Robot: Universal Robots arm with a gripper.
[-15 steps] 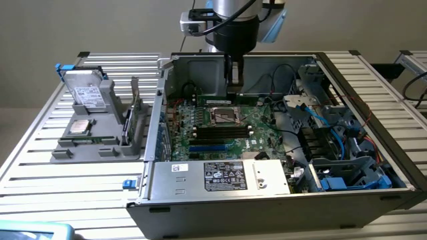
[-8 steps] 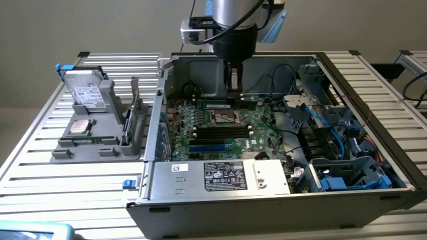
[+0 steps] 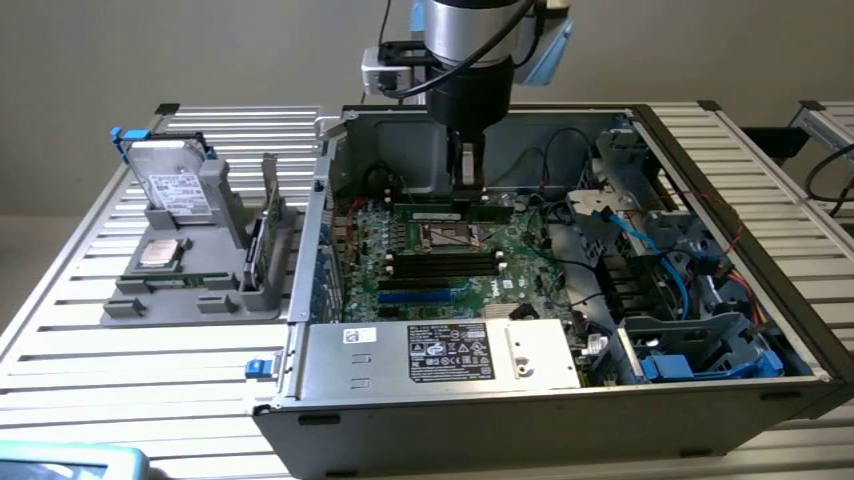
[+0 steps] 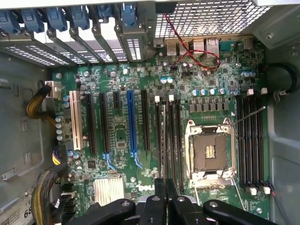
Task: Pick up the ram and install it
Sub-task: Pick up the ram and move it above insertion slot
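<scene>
The ram [image 3: 441, 213] is a long, narrow green circuit-board stick with a small pale label on its face, standing on its long edge directly under the jaws. In the wrist view the ram [image 4: 164, 140] appears edge-on as a thin dark line running out from between the jaw tips, in line with the black memory slots [image 4: 176, 140] just beside it. The jaws are nearly closed, pinching the middle of the stick's upper edge. Just beside the jaws sits the square metal processor socket [image 3: 447, 238] on the green motherboard [image 3: 400, 285], with more black slots [image 3: 441, 262] beyond the socket. All this lies inside an open grey computer case [image 3: 534, 420]. Well away from the jaws, outside the case, a silver drive [image 3: 174, 185] stands in a grey holder on the slatted metal worktop [image 3: 160, 360]
</scene>
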